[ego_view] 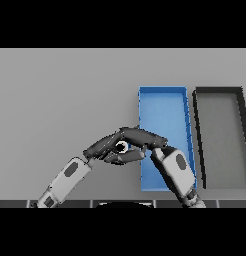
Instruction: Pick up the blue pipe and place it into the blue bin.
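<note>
No writing or label shows on anything. Two bins stand on the grey table [60, 95], side by side and just apart: one blue bin [163, 102] and, to its right, one black bin [219, 125]. The left hand [102, 146] and right hand [145, 136] meet just left of the blue bin's left wall, fingers curled together round something small and pale; whether that is the blue pipe cannot be told. Bare table lies far and left
</note>
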Robot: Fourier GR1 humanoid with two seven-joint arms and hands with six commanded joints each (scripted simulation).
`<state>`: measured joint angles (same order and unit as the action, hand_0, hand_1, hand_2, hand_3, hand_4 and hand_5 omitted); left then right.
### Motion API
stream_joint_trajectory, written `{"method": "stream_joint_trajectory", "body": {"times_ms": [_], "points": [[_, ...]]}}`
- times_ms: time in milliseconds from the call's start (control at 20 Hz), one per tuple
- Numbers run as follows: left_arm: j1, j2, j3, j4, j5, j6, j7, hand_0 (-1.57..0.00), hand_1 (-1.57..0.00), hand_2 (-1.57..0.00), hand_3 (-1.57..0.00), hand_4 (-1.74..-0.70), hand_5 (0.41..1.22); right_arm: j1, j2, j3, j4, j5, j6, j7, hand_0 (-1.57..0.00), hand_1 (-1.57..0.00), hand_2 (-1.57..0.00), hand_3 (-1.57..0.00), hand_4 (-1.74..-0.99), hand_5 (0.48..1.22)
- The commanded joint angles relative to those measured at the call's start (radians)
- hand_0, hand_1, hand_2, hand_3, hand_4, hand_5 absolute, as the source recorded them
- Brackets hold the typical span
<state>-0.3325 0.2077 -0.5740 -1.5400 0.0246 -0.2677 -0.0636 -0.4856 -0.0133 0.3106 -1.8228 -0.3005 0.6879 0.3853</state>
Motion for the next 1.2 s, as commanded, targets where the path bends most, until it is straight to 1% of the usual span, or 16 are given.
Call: {"method": "stream_joint_trajectory", "body": {"times_ms": [0,50,200,250,300,350,450,500,550,650,700,800,900,950,1000,1150], "points": [[0.006,0.002,-0.003,0.005,0.000,0.001,0.000,-0.05,-0.04,-0.04,-0.02,-0.83,0.659,0.000,0.007,-0.001,0.005,0.013,0.002,0.006,-1.57,-1.57,-1.57,-1.57,-1.485,1.219],[0.017,-0.003,0.004,0.007,0.016,0.006,0.002,-0.04,-0.03,-0.04,-0.01,-0.84,0.636,0.002,0.010,-0.005,0.006,0.023,0.008,0.001,-1.57,-1.57,-1.57,-1.57,-1.487,1.220],[0.030,-0.004,0.006,-0.009,0.041,0.015,0.113,-0.02,-0.02,-0.02,-0.01,-0.87,0.612,0.007,0.022,-0.022,0.002,0.008,0.004,-0.010,-1.57,-1.57,-1.57,-1.57,-1.491,1.220],[0.035,-0.003,0.006,-0.011,0.042,0.015,0.113,-0.02,-0.01,-0.01,-0.01,-0.88,0.605,0.000,0.029,-0.032,0.009,-0.030,-0.008,0.018,-1.57,-1.57,-1.57,-1.57,-1.492,1.220],[0.036,-0.003,0.001,-0.014,0.035,0.017,0.108,-0.01,-0.01,-0.01,0.00,-0.88,0.593,-0.008,0.044,-0.035,0.015,-0.092,-0.025,0.065,-1.57,-1.57,-1.57,-1.57,-1.492,1.221],[0.037,-0.003,-0.002,-0.013,0.025,0.023,0.114,-0.01,-0.01,-0.01,0.00,-0.88,0.572,-0.009,0.045,-0.044,0.013,-0.188,-0.045,0.116,-1.57,-1.57,-1.57,-1.57,-1.492,1.221],[0.044,0.009,-0.002,-0.028,0.030,0.018,0.115,-0.01,0.00,-0.01,0.00,-0.87,0.543,-0.061,0.043,-0.070,0.007,-0.318,-0.118,0.184,-1.57,-1.57,-1.57,-1.57,-1.493,1.221],[0.052,0.008,-0.010,-0.025,0.022,0.016,0.113,0.00,0.00,0.00,0.00,-0.87,0.535,-0.098,0.027,-0.090,0.008,-0.375,-0.157,0.215,-1.57,-1.57,-1.57,-1.57,-1.494,1.221],[0.038,-0.003,-0.010,-0.017,0.022,0.018,0.122,0.00,0.00,0.00,0.00,-0.87,0.529,-0.126,0.003,-0.080,0.015,-0.415,-0.188,0.223,-1.57,-1.57,-1.57,-1.57,-1.494,1.221],[0.055,0.003,-0.014,-0.030,0.023,0.019,0.127,0.00,0.00,0.00,0.00,-0.86,0.515,-0.187,-0.040,-0.088,0.006,-0.461,-0.251,0.220,-1.57,-1.57,-1.57,-1.57,-1.492,1.221],[0.051,0.000,-0.013,-0.023,0.024,0.019,0.132,0.00,0.00,0.00,0.00,-0.87,0.509,-0.232,-0.078,-0.084,0.002,-0.503,-0.302,0.222,-1.57,-1.57,-1.57,-1.57,-1.492,1.221],[0.040,0.001,-0.009,-0.030,0.025,0.022,0.138,0.00,0.00,0.00,0.00,-0.86,0.498,-0.312,-0.110,-0.126,0.016,-0.526,-0.311,0.204,-1.57,-1.57,-1.57,-1.57,-1.494,1.221],[0.045,0.008,-0.007,-0.038,0.031,0.017,0.134,0.00,0.00,0.00,0.00,-0.87,0.486,-0.406,-0.144,-0.177,0.070,-0.524,-0.296,0.155,-1.57,-1.57,-1.57,-1.57,-1.495,1.221],[0.052,0.012,-0.012,-0.038,0.028,0.012,0.132,0.00,0.00,0.00,0.00,-0.87,0.485,-0.462,-0.163,-0.206,0.095,-0.527,-0.323,0.149,-1.57,-1.57,-1.57,-1.57,-1.496,1.221],[0.051,0.009,-0.010,-0.043,0.028,0.017,0.130,0.00,0.00,0.00,0.00,-0.87,0.484,-0.485,-0.180,-0.230,0.121,-0.524,-0.344,0.141,-1.57,-1.57,-1.57,-1.57,-1.496,1.221],[0.069,0.028,-0.012,-0.063,0.031,0.014,0.143,0.00,0.00,0.00,0.00,-0.86,0.484,-0.536,-0.225,-0.294,0.226,-0.438,-0.381,0.096,-1.57,-1.57,-1.57,-1.57,-1.498,1.221]]}}
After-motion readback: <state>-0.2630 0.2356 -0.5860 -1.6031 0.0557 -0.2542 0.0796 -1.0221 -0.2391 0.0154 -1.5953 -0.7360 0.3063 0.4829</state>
